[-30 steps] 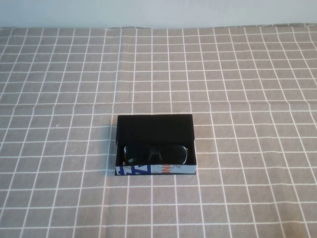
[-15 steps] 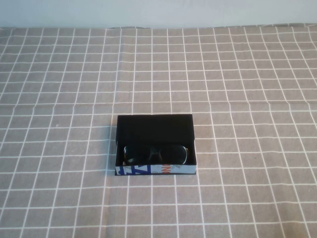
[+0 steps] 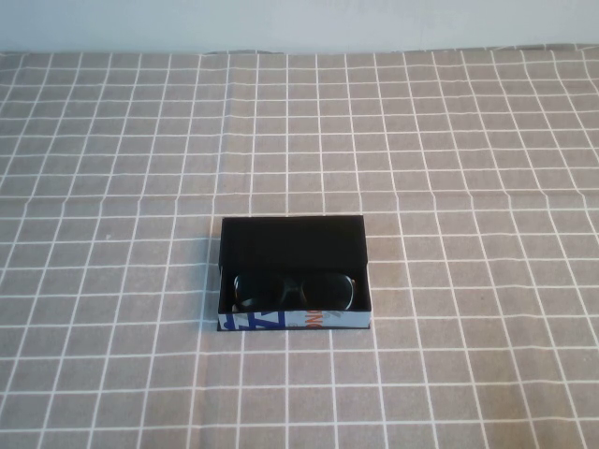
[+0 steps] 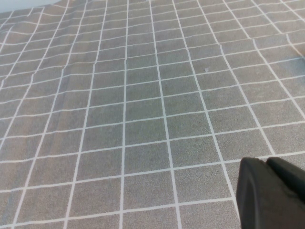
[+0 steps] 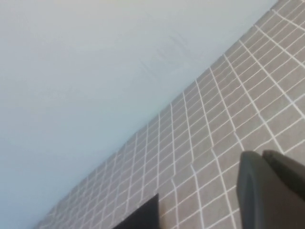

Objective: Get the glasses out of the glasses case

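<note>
The black glasses case (image 3: 292, 241) lies open in the middle of the table in the high view, its blue, white and orange printed side (image 3: 290, 321) facing me. The black glasses (image 3: 293, 290) lie folded inside it, against the printed side. Neither arm shows in the high view. My left gripper (image 4: 267, 161) is shut and empty above bare cloth, with no task object in its view. My right gripper (image 5: 262, 154) is shut and empty, seen against the cloth and the wall. A black corner (image 5: 141, 215) shows in the right wrist view; I cannot tell what it is.
A grey tablecloth (image 3: 468, 168) with a white grid covers the whole table. A pale blue wall (image 3: 299, 23) runs along the far edge. The cloth has slight wrinkles at the far left in the left wrist view (image 4: 43, 71).
</note>
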Action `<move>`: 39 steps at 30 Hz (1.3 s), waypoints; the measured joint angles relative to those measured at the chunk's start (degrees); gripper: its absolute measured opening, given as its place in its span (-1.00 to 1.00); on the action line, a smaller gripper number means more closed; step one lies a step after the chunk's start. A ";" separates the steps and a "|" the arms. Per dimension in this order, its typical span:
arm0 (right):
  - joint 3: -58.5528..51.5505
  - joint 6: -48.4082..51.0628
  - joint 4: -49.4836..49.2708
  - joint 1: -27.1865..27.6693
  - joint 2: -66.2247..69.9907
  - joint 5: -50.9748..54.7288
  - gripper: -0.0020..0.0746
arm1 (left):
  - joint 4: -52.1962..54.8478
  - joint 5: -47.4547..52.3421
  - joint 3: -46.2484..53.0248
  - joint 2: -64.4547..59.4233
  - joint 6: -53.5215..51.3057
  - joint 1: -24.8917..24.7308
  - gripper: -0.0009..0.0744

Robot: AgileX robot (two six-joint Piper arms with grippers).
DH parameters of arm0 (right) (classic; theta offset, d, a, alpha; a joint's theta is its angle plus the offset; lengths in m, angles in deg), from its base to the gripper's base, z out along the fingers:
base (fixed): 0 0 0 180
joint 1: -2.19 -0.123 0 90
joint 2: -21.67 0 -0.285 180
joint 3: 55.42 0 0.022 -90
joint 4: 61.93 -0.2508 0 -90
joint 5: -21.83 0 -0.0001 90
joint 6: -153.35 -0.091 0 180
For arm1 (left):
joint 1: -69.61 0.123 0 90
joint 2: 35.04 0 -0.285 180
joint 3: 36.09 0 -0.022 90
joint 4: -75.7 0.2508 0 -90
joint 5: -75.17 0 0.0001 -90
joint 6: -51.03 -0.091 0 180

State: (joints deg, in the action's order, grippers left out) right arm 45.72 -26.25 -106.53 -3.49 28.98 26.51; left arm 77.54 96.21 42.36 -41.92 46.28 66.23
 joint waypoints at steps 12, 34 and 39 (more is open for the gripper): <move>5.73 0.00 -2.97 0.00 5.61 14.70 -0.99 | 0.00 0.00 0.00 0.00 0.00 0.00 -0.99; 54.49 17.05 19.42 -3.80 67.04 45.14 -0.99 | 0.00 0.00 0.00 0.00 0.00 0.00 -0.99; 64.45 22.18 20.08 -10.05 79.19 45.14 -0.99 | 0.00 0.00 0.00 0.00 0.00 0.00 -0.99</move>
State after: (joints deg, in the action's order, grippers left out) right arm 110.17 -4.06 -86.45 -13.53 108.17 71.64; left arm 77.54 96.21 42.36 -41.92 46.28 66.23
